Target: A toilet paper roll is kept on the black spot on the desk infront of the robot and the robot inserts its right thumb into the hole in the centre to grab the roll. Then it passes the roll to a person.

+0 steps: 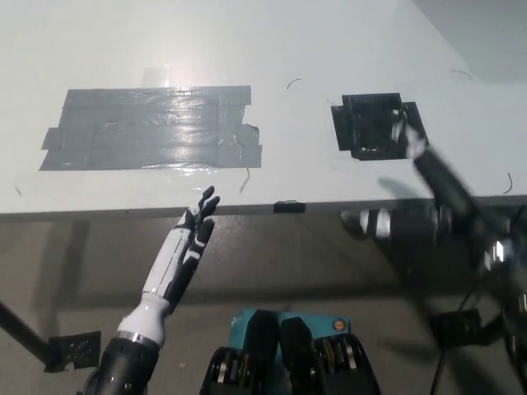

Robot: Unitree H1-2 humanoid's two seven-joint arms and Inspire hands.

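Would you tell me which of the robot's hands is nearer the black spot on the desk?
The right hand: blurred, it overlaps the black spot's right edge. The left hand is at the desk's front edge, well to the left.

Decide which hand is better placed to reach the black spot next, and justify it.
Right: the blurred black right hand already overlaps the black spot, while the white left hand is held open at the desk edge.
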